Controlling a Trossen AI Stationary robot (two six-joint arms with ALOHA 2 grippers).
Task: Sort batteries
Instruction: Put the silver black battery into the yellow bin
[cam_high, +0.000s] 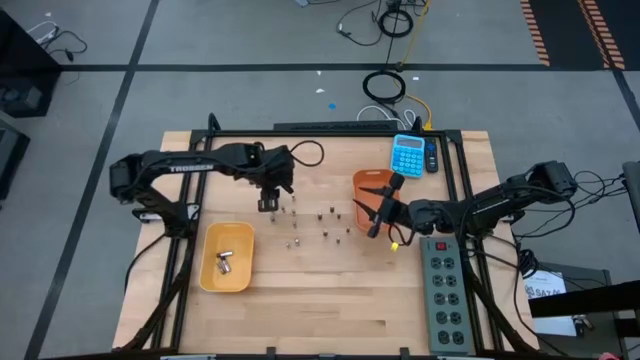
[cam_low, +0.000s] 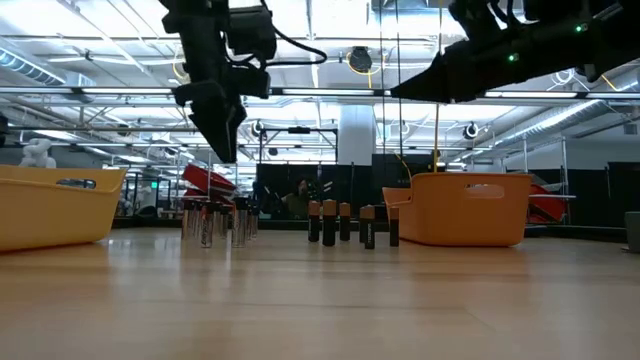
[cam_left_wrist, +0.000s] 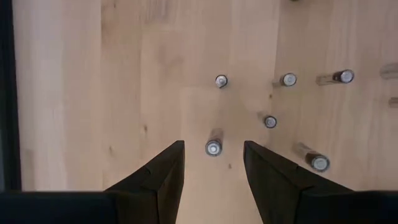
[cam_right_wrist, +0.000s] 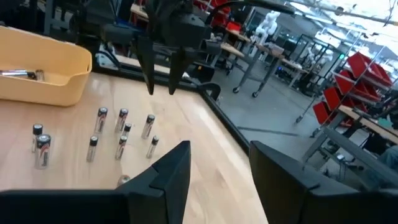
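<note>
Several small batteries stand upright on their ends in the middle of the wooden table. In the low view the silvery ones stand left of the dark ones. My left gripper hangs open above the silvery group, pointing down. In the left wrist view one silvery battery shows between the gripper's fingertips, well below them. My right gripper is open, raised beside the orange bin, and touches nothing. The yellow bin holds two silvery batteries.
A grey power strip lies along the table's right side, with a small yellow object near it. A blue calculator sits at the far edge behind the orange bin. Bare wood lies along the near edge.
</note>
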